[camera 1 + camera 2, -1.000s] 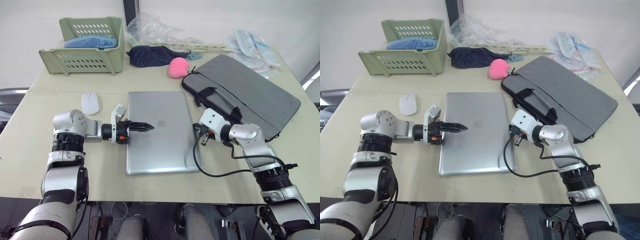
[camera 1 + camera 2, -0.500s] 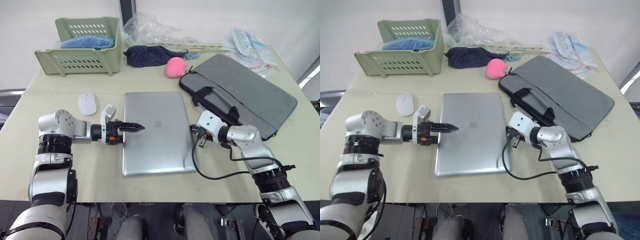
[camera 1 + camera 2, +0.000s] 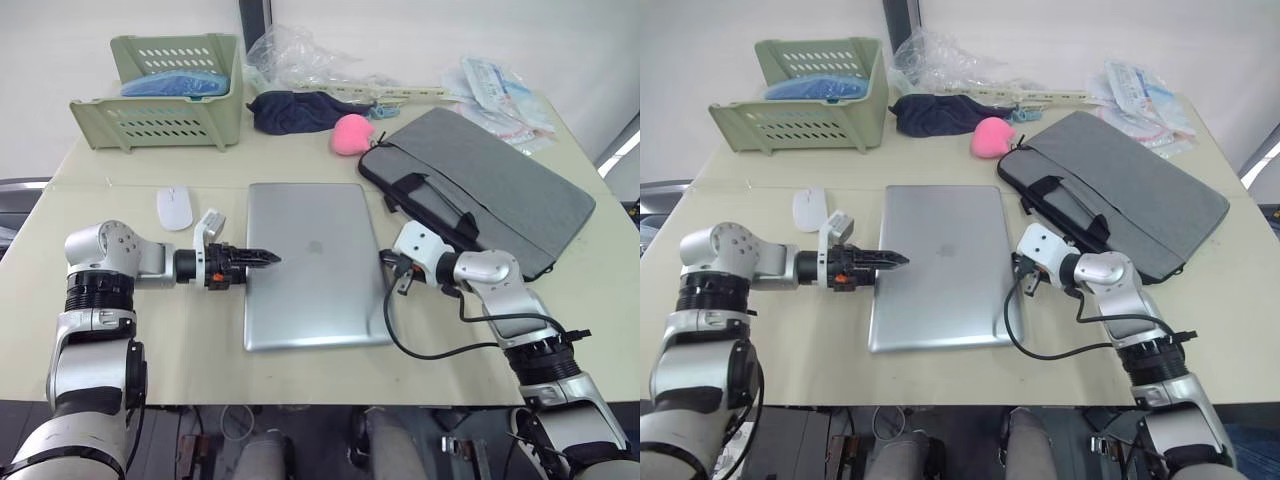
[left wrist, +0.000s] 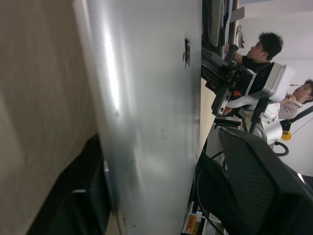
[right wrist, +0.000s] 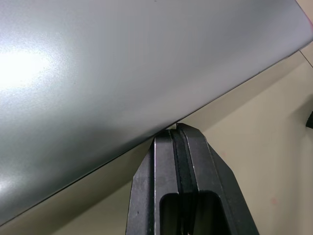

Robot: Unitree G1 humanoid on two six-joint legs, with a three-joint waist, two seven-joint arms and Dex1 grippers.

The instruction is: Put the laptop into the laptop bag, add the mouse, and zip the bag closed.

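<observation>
Looking down over your two arms, you see the closed laptop (image 3: 315,263) lying with its left edge raised in the middle of the desk (image 3: 300,160). Beside it on your right lies the laptop bag (image 3: 480,190), flat, handles toward the laptop, with a small gap of desk between them. The mouse (image 3: 173,207) sits on the desk near the laptop's far left corner, not touching it. Along the far edge stand a green basket (image 3: 165,90), a dark navy cloth bundle (image 3: 300,108), a pink soft blob (image 3: 351,134) just beside the bag's far corner, and clear plastic wrappings (image 3: 500,85). None of these lies between laptop and bag.

Your left tool (image 3: 268,258) reaches in from the left, its fingers partly open above and below the laptop's left edge, holding nothing. Your right tool (image 5: 177,128) is pinched closed on nothing, its tip at the laptop's right edge, low against the desk.
</observation>
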